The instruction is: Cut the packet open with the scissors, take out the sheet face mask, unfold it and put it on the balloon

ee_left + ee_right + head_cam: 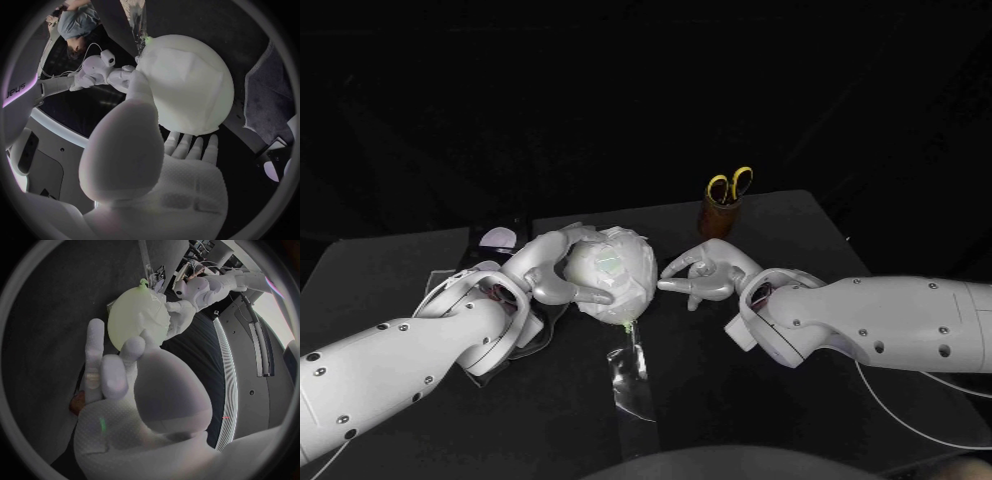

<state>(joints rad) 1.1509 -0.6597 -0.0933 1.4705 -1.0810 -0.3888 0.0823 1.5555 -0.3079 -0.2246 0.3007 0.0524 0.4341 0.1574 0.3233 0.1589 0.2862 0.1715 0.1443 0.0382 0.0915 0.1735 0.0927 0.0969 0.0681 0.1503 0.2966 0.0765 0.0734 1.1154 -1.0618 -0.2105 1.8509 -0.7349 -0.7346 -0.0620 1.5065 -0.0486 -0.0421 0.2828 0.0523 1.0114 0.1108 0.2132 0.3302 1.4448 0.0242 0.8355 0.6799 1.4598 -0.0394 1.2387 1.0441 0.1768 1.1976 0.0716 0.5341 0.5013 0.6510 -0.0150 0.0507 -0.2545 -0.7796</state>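
Right now, in the head view, I have the balloon (593, 268) at the middle of the table (718, 410), with the sheet face mask (636, 268) lying white and wrinkled over its top and its 3 o'clock side. The left robot hand (542, 272) cups the balloon from 9 o'clock, and one finger curls round the front of it. My left wrist view shows the thumb pressed on the balloon's side and the other fingers (187, 146) spread beneath it.

The right robot hand (704, 275) sits just beside the balloon at 3 o'clock, fingers partly curled. I cannot tell whether it touches the mask or pinches any of it.

At 6 o'clock from the balloon, a shiny see-through strip, which I take for the packet (633, 378), lies flat on the table. At 1 o'clock, well apart, the yellow-handled scissors (730, 182) stand upright in a brown holder (720, 216).
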